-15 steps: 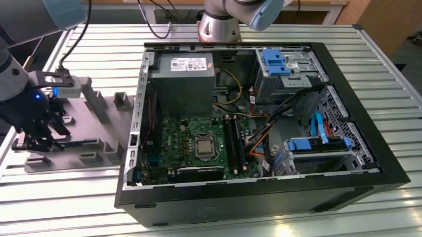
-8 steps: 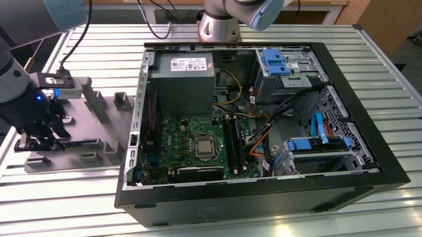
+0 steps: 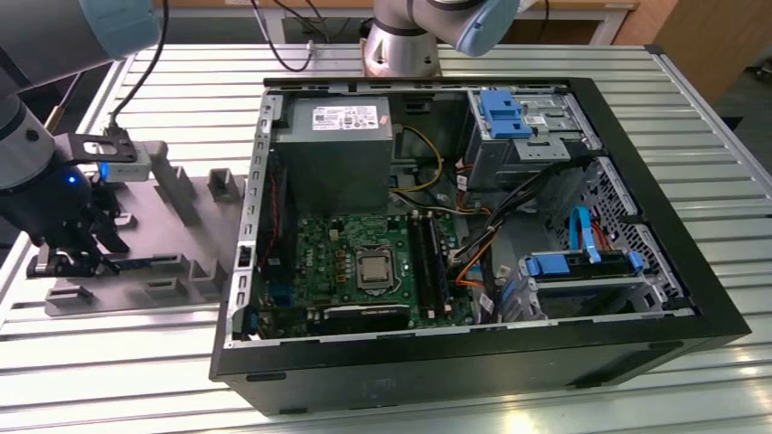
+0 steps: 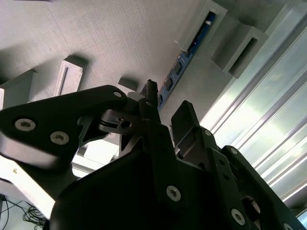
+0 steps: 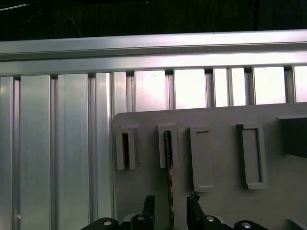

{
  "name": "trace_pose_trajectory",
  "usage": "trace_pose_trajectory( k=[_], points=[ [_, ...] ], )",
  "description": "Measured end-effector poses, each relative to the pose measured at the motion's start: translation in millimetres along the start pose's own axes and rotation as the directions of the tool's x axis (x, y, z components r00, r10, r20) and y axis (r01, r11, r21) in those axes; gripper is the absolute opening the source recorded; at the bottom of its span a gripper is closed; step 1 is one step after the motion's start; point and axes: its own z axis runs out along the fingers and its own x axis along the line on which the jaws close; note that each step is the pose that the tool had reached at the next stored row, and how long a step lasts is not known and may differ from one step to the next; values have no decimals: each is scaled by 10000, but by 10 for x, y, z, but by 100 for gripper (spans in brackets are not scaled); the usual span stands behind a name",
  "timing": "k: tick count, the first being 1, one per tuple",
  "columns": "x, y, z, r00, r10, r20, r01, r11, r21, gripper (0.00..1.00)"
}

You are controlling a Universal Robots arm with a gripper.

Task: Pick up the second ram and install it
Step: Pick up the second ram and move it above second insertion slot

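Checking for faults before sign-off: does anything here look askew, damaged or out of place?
Nothing stands out. The second ram stands straight in its slot on the grey fixture, lined up inside the partly open gripper.

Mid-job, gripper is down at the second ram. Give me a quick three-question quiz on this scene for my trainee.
1. True or false: the second ram is lifted clear of the gray tray.
2. In the exterior view, the gripper hangs: A) at the exterior view's left, over the gray tray; B) at the middle; C) at the exterior view's right.
3. Fill in: in the first wrist view the gripper is ___ (fully open, partly open or shut).

Key: 1 false, the ram lies in its tray holder. 2 A. 3 partly open, with its fingers on either side of the ram.
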Motion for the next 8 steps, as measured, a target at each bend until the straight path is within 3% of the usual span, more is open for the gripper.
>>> trace_pose_trajectory(
  k=[8],
  points=[
    [0,0,0,10000,0,0,0,10000,-1,40]
  ],
)
